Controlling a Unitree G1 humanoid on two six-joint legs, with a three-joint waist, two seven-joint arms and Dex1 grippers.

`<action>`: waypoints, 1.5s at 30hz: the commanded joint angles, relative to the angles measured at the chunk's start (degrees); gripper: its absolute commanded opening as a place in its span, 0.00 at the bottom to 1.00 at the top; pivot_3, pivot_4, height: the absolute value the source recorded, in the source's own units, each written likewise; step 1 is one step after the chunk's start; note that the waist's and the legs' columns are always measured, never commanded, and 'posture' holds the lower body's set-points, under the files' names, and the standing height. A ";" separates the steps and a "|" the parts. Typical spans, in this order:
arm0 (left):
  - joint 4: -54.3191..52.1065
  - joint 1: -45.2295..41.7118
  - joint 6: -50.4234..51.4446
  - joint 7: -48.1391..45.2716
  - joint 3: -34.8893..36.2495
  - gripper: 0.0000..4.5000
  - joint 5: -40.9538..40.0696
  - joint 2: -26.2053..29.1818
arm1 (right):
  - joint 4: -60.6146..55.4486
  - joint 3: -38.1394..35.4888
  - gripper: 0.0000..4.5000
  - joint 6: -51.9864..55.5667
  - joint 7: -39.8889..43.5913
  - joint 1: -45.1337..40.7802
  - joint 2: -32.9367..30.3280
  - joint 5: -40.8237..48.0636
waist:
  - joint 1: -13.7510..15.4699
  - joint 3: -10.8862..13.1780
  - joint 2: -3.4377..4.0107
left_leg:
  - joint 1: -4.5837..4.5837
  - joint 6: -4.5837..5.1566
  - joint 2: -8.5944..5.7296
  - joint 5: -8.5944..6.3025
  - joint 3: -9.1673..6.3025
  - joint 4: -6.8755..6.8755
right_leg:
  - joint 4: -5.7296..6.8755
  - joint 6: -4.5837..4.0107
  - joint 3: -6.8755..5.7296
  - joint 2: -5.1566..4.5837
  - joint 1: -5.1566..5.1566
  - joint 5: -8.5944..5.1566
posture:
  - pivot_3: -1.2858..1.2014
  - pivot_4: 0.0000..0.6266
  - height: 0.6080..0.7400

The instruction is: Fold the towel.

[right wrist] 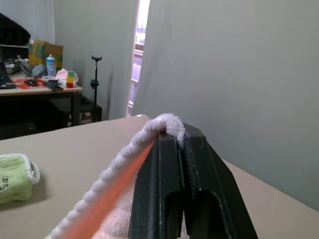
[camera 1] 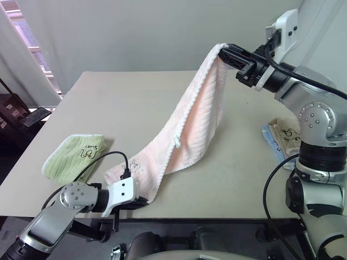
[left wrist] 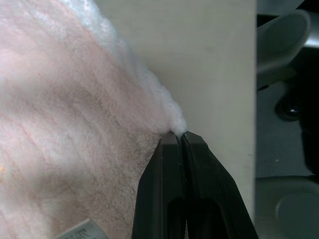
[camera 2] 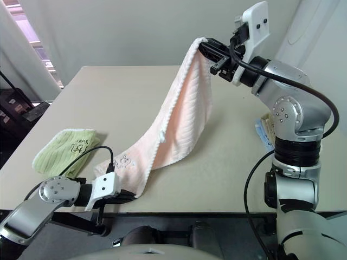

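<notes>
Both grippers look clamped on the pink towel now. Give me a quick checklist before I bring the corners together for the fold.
1. Right gripper shut on the pink towel, at a raised corner: ok.
2. Left gripper shut on the towel's edge at the table's near edge: ok.
3. Towel hangs between both grips without a twist: cannot tell.
4. Far end of the table bare for laying down: ok.
5. Lime-green towel apart from the pink one: ok.
6. Beige towel away from the pink towel: ok.

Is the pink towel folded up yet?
No. The towel hangs stretched between the raised right gripper and the left gripper, pinching its corner at the table edge.
</notes>
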 commanded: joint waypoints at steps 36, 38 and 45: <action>69.30 -55.39 -23.72 20.83 20.99 0.01 -0.94 -11.35 | 38.02 -3.77 0.00 -24.21 -12.24 -8.39 -0.81 -15.94 | 0.43 0.11 -0.13 | -0.07 0.21 0.10 0.19 0.12 0.15 | -0.08 0.40 -0.88 -0.21 0.20 0.46 | 0.52 0.00 0.88; 78.79 -61.80 -28.31 23.14 19.81 0.01 1.83 -13.12 | 44.27 -3.32 0.00 -28.50 -13.55 -10.34 -0.90 -18.08 | 0.39 0.13 -0.16 | -0.09 0.06 0.09 0.29 0.20 0.15 | -0.09 0.44 -0.88 -0.22 0.18 0.46 | 0.52 0.00 0.88; 97.33 -77.80 -33.47 36.63 18.90 0.01 7.92 -17.96 | 67.55 -2.99 0.00 -43.44 -16.00 -20.45 -0.79 -22.24 | 0.05 0.22 -0.26 | -0.17 -0.02 0.09 0.34 0.35 0.05 | -0.14 0.60 -0.80 -0.22 0.02 0.41 | 0.52 0.00 0.88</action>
